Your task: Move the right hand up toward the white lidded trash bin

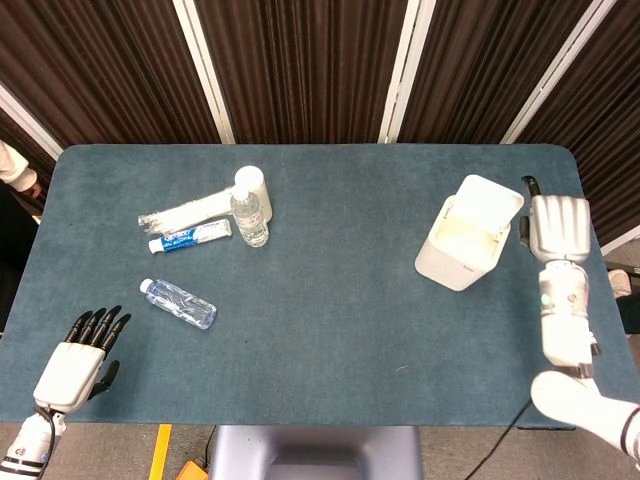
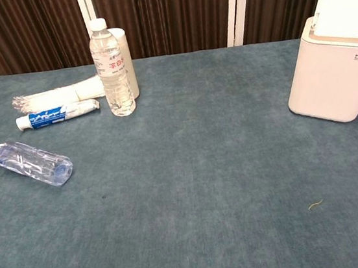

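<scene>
The white lidded trash bin (image 1: 467,232) stands on the right side of the blue table (image 1: 330,300), its lid tilted up; the chest view shows the bin (image 2: 336,69) at the right edge. My right hand (image 1: 558,226) hangs raised just right of the bin, level with its lid, holding nothing; how its fingers lie is unclear from this angle. My left hand (image 1: 78,357) rests open at the table's near-left corner, fingers spread. Neither hand appears in the chest view.
At the left stand an upright water bottle (image 1: 249,217) and a white cylinder (image 1: 252,186). Beside them lie a toothpaste tube (image 1: 190,237) and a wrapped white packet (image 1: 185,211). A second bottle (image 1: 178,303) lies on its side nearer the left hand.
</scene>
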Motion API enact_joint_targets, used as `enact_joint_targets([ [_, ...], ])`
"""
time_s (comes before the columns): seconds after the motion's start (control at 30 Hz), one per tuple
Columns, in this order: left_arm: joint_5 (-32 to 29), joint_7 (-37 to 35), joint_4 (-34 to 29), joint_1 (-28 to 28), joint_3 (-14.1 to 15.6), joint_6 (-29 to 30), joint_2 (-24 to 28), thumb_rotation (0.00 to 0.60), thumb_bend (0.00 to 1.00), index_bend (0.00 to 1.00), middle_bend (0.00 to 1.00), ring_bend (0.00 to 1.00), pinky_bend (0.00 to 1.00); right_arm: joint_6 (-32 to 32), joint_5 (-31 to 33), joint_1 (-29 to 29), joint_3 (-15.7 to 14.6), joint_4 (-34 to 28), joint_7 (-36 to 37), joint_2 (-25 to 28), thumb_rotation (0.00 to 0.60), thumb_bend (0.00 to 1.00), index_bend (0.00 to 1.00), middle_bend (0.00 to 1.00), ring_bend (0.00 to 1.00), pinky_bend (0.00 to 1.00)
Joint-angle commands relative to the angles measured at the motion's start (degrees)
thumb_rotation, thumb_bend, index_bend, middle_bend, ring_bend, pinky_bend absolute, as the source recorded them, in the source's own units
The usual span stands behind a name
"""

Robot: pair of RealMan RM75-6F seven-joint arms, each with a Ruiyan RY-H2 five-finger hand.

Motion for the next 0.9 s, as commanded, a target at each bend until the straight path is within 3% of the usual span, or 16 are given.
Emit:
enact_joint_targets([
  [0.03, -0.1, 0.2, 0.0, 0.0, 0.0, 0.0, -0.1, 0.600, 0.48, 0.00, 0.00, 0.00, 0.10, -2.4, 4.8, 3.8, 0.0, 3.7, -2.9, -1.5, 0.600, 0.55, 0.33, 1.00, 1.00, 1.00],
  [0.43, -0.8, 1.2, 0.2, -0.5, -0.2, -1.2, -0.7, 0.600, 0.48, 0.00, 0.00, 0.00, 0.12, -6.7, 8.9, 6.3, -3.9, 6.1, -1.5, -2.0, 0.600, 0.55, 0.37, 1.00, 1.00, 1.00],
  [0.63, -0.2, -0.5, 0.3, 0.0, -0.3, 0.4, 0.0, 0.600, 0.48, 0.00, 0.00, 0.00, 0.11, -7.6, 2.4, 3.5, -7.0, 0.4, 4.1, 2.6, 0.600, 0.55, 0.38, 1.00, 1.00, 1.00],
  [0.9, 0.5, -0.6, 0.0, 0.3, -0.1, 1.3, 0.2, 0.600, 0.48, 0.00, 0.00, 0.00, 0.11, -2.3, -11.3, -0.6, -13.4, -6.8, 6.8, 5.6, 0.600, 0.55, 0.38, 1.00, 1.00, 1.00],
])
